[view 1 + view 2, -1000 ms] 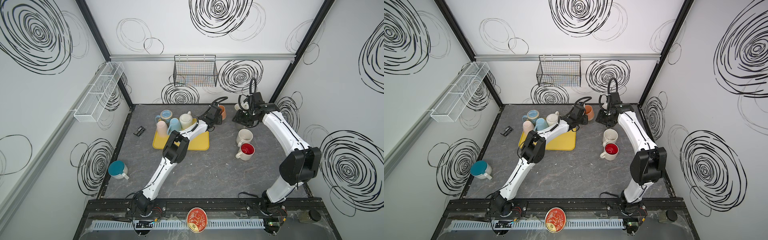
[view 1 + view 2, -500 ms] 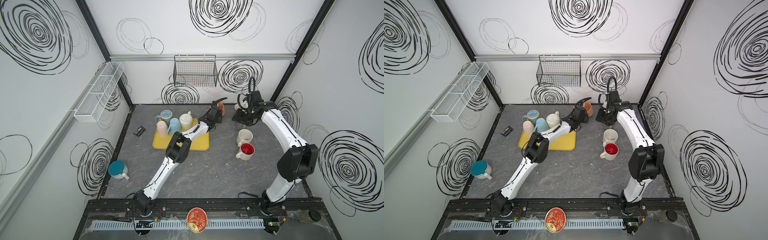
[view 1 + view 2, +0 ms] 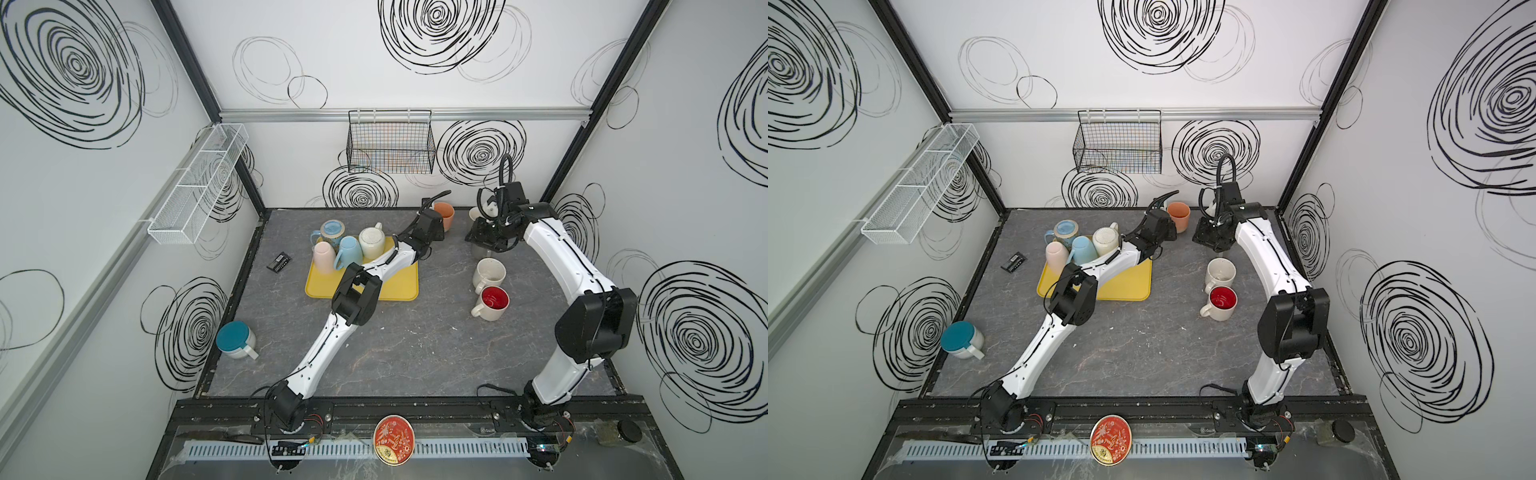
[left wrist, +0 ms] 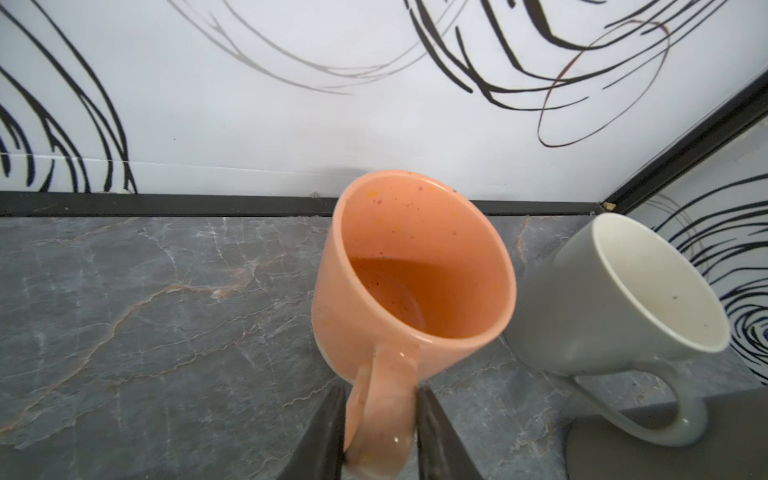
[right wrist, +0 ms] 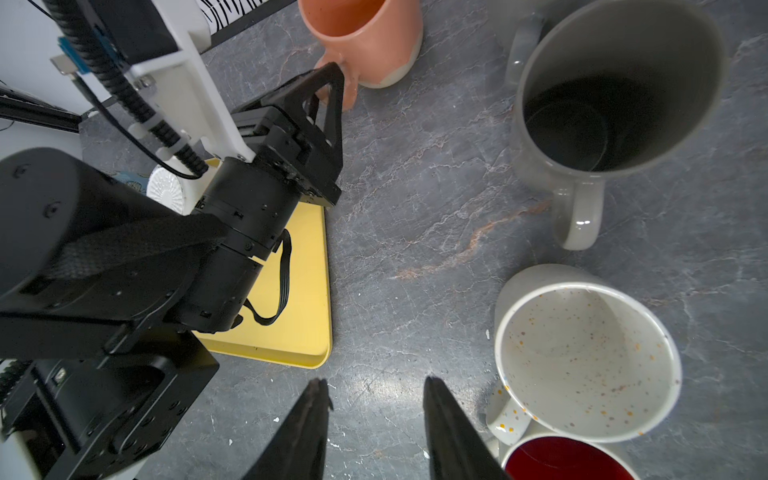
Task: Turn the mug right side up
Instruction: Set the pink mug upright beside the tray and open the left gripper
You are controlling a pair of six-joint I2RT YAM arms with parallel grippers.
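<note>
At the back wall, left fingers (image 4: 324, 440) straddle orange mug (image 4: 411, 266) handle (image 4: 380, 415) (grip unclear); right fingers (image 5: 303, 432) apart.

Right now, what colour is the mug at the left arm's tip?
Peach-orange with faint speckles; the mug shows best in the left wrist view.

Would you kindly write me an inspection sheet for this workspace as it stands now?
Surface: grey marbled table, a few white specks.
Job's things: orange mug upright, near the back wall.
Clutter: yellow tray, mug cluster at its far corner, grey mug, speckled mug, red-lined mug, teal-topped mug, small black gadget.
Pincers: left pincer flanks the orange mug's handle, grip unclear; right pincer open, empty.
Cables: black hose looped above the right wrist.
Surroundings: wire basket, white rack, red tin.
</note>
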